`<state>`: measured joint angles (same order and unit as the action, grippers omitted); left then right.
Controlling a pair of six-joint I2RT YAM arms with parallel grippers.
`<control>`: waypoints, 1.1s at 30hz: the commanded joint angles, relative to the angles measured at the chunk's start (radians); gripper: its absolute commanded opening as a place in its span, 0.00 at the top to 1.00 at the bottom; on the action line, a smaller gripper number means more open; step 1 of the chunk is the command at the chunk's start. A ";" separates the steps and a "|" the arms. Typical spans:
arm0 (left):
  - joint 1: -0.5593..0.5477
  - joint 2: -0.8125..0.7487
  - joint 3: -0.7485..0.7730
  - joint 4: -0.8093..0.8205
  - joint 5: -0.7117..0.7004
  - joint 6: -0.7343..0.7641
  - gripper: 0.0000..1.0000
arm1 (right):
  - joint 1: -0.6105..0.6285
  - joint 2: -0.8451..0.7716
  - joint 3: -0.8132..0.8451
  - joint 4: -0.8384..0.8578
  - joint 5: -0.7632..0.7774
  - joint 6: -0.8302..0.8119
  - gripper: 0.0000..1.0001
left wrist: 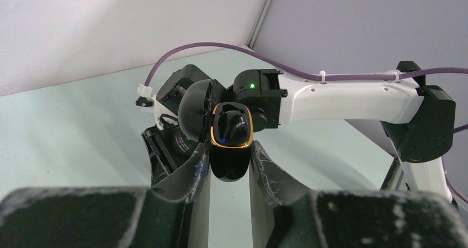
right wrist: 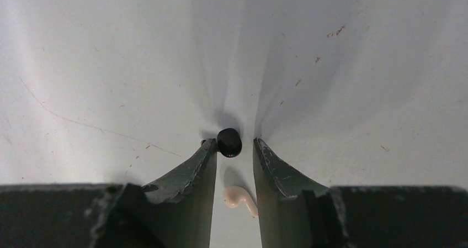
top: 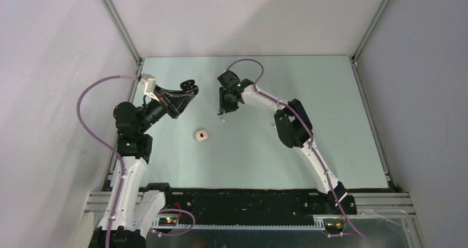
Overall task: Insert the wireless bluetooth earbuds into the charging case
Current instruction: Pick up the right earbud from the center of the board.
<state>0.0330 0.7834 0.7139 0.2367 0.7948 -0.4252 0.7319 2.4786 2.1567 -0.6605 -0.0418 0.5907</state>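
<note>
Right gripper (right wrist: 234, 144) stands narrowly parted, a black earbud (right wrist: 229, 142) between its tips touching one, a cream earbud (right wrist: 240, 197) farther back between its fingers; left gripper (left wrist: 229, 148) clamps the open black charging case (left wrist: 232, 127).

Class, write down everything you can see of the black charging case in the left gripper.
The black charging case is small, rounded and glossy, seemingly plastic. Its domed lid stands hinged open sideways, baring an orange-gold rim around a dark well with a tiny blue light. The left gripper clamps its lower body between both fingers, held above the table.
</note>
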 commanded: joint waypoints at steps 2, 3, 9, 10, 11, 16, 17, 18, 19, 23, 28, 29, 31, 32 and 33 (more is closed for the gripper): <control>0.012 -0.005 0.002 0.020 -0.008 0.016 1.00 | 0.000 0.030 0.037 0.006 0.036 -0.002 0.66; 0.012 -0.004 0.002 0.020 -0.008 0.016 1.00 | -0.001 0.031 0.037 0.007 0.038 -0.005 0.66; 0.012 0.004 0.004 0.020 -0.012 0.014 1.00 | 0.006 0.034 0.034 0.001 0.040 -0.033 0.70; 0.012 0.006 0.002 0.021 -0.013 0.014 1.00 | 0.010 0.033 0.034 -0.002 0.041 -0.037 0.70; 0.013 0.005 0.002 0.021 -0.013 0.014 1.00 | 0.010 0.033 0.032 -0.005 0.042 -0.042 0.70; 0.013 -0.001 -0.002 0.021 -0.014 0.013 1.00 | 0.021 0.036 0.022 -0.019 0.074 -0.056 0.71; 0.014 -0.004 -0.004 0.021 -0.012 0.013 1.00 | 0.022 0.034 0.016 -0.021 0.078 -0.057 0.71; 0.014 -0.005 -0.005 0.021 -0.012 0.013 1.00 | 0.026 0.032 0.012 -0.023 0.082 -0.058 0.72; 0.014 -0.007 -0.006 0.021 -0.010 0.014 1.00 | 0.027 0.029 0.003 -0.023 0.083 -0.058 0.72; 0.014 -0.011 -0.010 0.021 -0.012 0.011 1.00 | 0.031 0.020 -0.014 -0.026 0.089 -0.058 0.71; 0.014 -0.013 -0.013 0.021 -0.016 0.015 1.00 | 0.033 0.016 -0.015 -0.025 0.085 -0.055 0.71; 0.014 -0.013 -0.014 0.021 -0.016 0.015 1.00 | 0.034 0.017 -0.015 -0.025 0.084 -0.055 0.71; 0.014 -0.013 -0.013 0.020 -0.015 0.014 1.00 | 0.036 0.018 -0.016 -0.024 0.077 -0.055 0.75; 0.014 -0.012 -0.013 0.018 -0.015 0.016 1.00 | 0.036 0.018 -0.017 -0.025 0.075 -0.055 0.78; 0.014 -0.012 -0.013 0.016 -0.015 0.017 1.00 | 0.037 0.019 -0.019 -0.023 0.072 -0.056 0.81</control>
<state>0.0360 0.7860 0.7006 0.2348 0.7876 -0.4255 0.7547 2.4840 2.1601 -0.6540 0.0223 0.5446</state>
